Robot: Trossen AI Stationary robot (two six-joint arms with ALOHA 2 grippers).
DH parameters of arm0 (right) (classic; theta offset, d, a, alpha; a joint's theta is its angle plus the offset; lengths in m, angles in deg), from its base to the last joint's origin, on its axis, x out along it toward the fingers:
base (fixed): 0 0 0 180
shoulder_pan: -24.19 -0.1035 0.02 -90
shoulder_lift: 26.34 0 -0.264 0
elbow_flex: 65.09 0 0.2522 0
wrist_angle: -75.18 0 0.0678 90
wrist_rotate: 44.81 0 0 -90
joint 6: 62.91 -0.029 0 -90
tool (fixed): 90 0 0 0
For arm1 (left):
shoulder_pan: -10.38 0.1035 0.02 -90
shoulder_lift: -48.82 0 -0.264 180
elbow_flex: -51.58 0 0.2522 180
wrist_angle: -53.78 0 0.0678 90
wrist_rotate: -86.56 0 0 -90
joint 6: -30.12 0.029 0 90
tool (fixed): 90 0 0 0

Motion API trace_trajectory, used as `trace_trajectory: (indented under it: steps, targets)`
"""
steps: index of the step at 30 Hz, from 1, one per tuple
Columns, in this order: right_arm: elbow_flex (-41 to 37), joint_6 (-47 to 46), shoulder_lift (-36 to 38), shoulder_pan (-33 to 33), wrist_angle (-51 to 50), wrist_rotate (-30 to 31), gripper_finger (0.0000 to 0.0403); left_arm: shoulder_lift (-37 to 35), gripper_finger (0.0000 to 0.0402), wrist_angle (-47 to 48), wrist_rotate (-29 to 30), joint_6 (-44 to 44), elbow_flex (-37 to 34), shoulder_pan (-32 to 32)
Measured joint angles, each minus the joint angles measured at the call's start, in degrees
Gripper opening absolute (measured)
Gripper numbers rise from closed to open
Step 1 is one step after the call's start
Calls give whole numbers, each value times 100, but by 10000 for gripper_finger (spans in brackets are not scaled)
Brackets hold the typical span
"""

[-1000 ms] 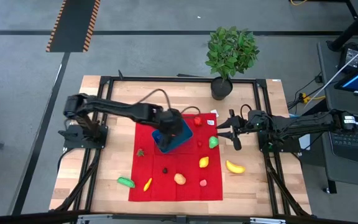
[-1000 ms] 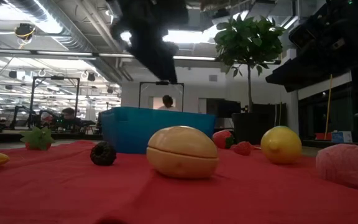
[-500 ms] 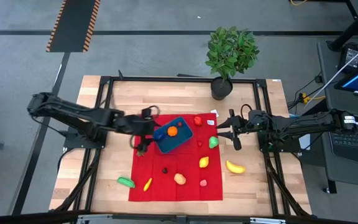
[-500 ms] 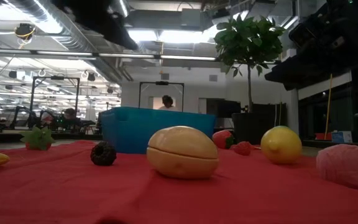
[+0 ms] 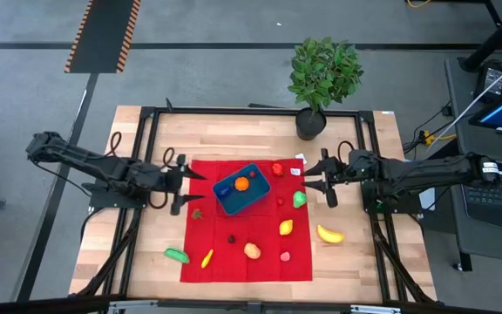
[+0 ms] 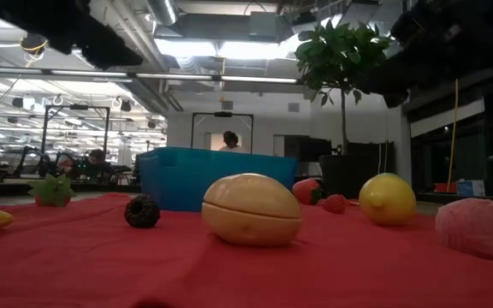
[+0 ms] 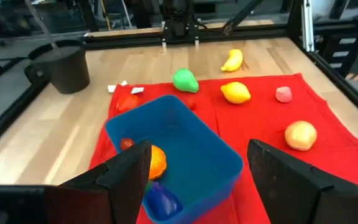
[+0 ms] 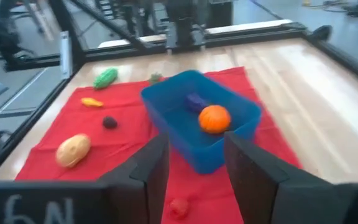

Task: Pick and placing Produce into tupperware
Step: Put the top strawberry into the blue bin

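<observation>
The blue tupperware (image 5: 253,197) sits on a red cloth, holding an orange fruit (image 5: 241,184) and a dark purple piece (image 7: 160,200). My left gripper (image 5: 188,185) hovers open just left of the tupperware, which shows in the left wrist view (image 7: 194,146). My right gripper (image 5: 306,181) hovers open to the tupperware's right, above a green fruit (image 5: 299,199). Loose produce lies on the cloth: a red piece (image 5: 277,169), a lemon (image 5: 286,228), a tan fruit (image 5: 252,250), a dark berry (image 5: 231,237) and a pink piece (image 5: 285,256).
A banana (image 5: 329,234) and a green vegetable (image 5: 177,255) lie on bare wood beside the cloth (image 5: 212,231). A potted plant (image 5: 321,78) stands at the far edge. Black frame rails (image 5: 142,139) run along the table's sides. People show in the room behind.
My left arm has pulled back from over the tupperware toward the table's left edge. With the gripper gone, an orange fruit shows lying inside the tupperware. The right arm has risen slightly.
</observation>
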Motion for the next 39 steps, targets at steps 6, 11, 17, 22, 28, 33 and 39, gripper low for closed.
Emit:
trace_trajectory:
  steps: [6, 11, 17, 22, 28, 33, 39]
  targets:
    - [463, 22, -50, 4, -549, 453, 209, -375, 257, -15, 82, -157, -256, -17]
    - [547, 32, -186, 4, -775, 473, 268, -389, 258, -7, 83, -155, -262, -17]
    - [549, 51, -383, 4, -757, 473, 292, -391, 255, 9, 390, -155, -262, -17]
    - [629, 152, -668, 4, -860, 473, 287, -467, 254, 115, 398, -155, -262, -17]
    - [1483, 325, -1312, 2, -1986, 642, 286, -672, 254, 2, 424, -155, -563, -17]
    - [2196, 237, -1988, 2, -2758, 1266, 286, -1184, 254, -471, 448, -125, -1131, -17]
    - [2598, -281, -2652, 4, -2762, 1279, 286, -2026, 254, -457, 143, -27, -1552, -15]
